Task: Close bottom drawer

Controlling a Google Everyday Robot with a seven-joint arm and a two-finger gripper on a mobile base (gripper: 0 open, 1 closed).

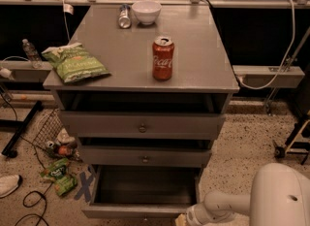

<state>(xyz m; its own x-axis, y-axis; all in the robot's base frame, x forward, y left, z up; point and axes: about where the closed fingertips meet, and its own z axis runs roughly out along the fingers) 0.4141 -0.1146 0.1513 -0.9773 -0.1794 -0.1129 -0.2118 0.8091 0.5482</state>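
Note:
The bottom drawer is the lowest of three grey drawers and stands pulled far out, its dark interior open to view. Its front panel lies along the lower edge of the camera view, and its knob only just shows. My gripper is at the bottom edge, at the drawer's front right corner, at the end of my white arm. Most of the gripper is cut off by the frame edge.
The middle drawer and the wide top drawer stand slightly out. On the cabinet top are a red cola can, a green chip bag, a white bowl and a lying can. Litter and cables lie on the floor at left.

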